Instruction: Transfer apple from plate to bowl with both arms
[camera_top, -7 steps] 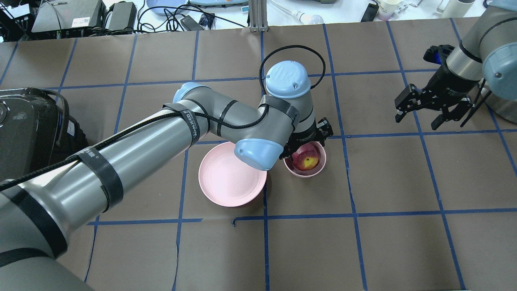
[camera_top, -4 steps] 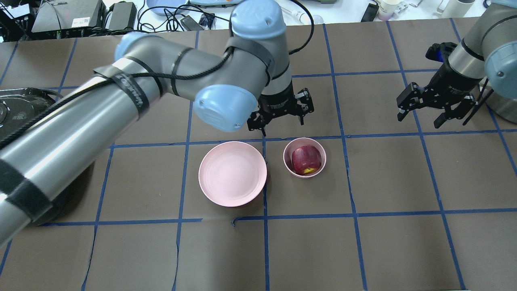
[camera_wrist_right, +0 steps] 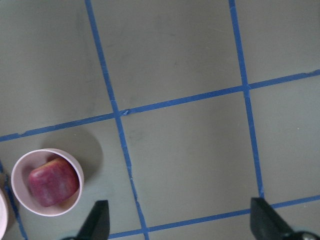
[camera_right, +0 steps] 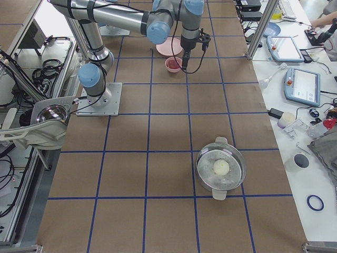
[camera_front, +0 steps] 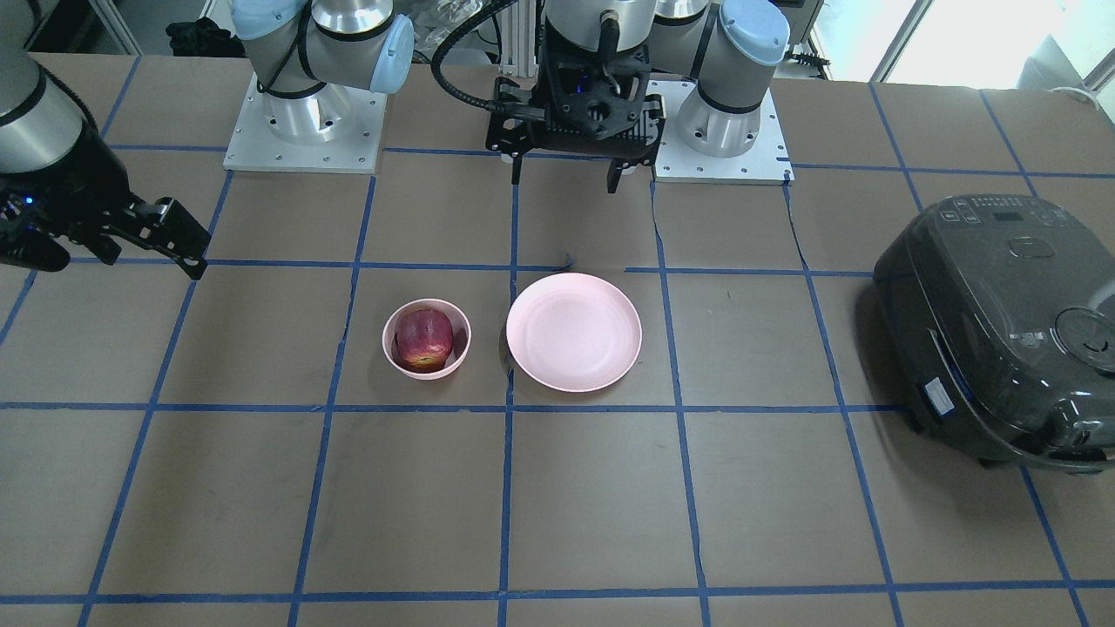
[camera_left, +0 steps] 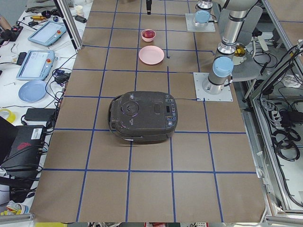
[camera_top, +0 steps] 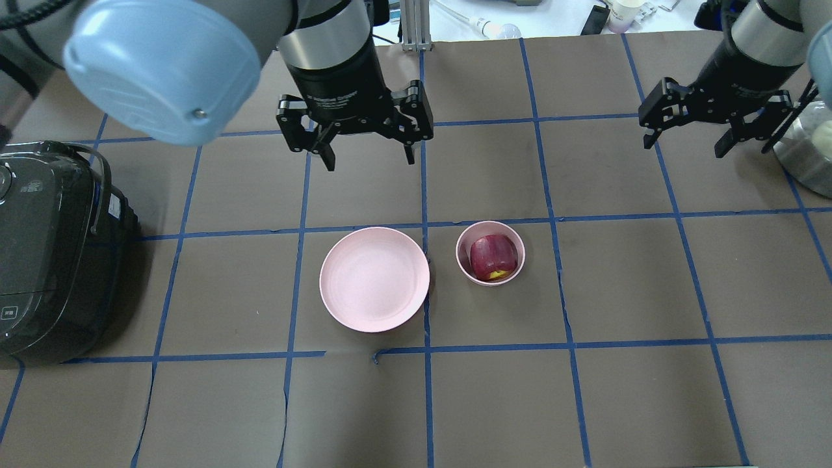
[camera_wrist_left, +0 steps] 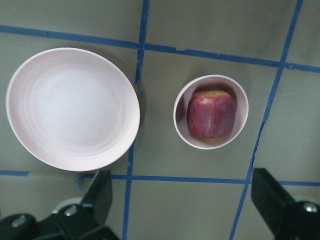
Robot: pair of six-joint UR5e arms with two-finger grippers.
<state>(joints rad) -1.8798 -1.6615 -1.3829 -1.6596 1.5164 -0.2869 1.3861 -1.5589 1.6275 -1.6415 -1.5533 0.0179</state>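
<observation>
The dark red apple [camera_top: 493,257] lies inside the small pink bowl [camera_top: 463,250], also in the front view [camera_front: 424,338] and the left wrist view [camera_wrist_left: 210,113]. The wide pink plate [camera_top: 374,279] sits empty just left of the bowl. My left gripper [camera_top: 367,158] is open and empty, raised high above the table beyond the plate. My right gripper [camera_top: 689,143] is open and empty, high at the far right, well away from the bowl. The right wrist view shows the bowl [camera_wrist_right: 20,175] with the apple [camera_wrist_right: 53,182] at its lower left.
A black rice cooker [camera_top: 45,253] stands at the table's left edge. A metal pot [camera_right: 221,169] with a white ball in it stands at the table's right end. Blue tape lines grid the brown table. Cables and devices lie beyond the far edge.
My left gripper rose and drew back away from the apple in the bowl. My right gripper moved up and slightly back.
</observation>
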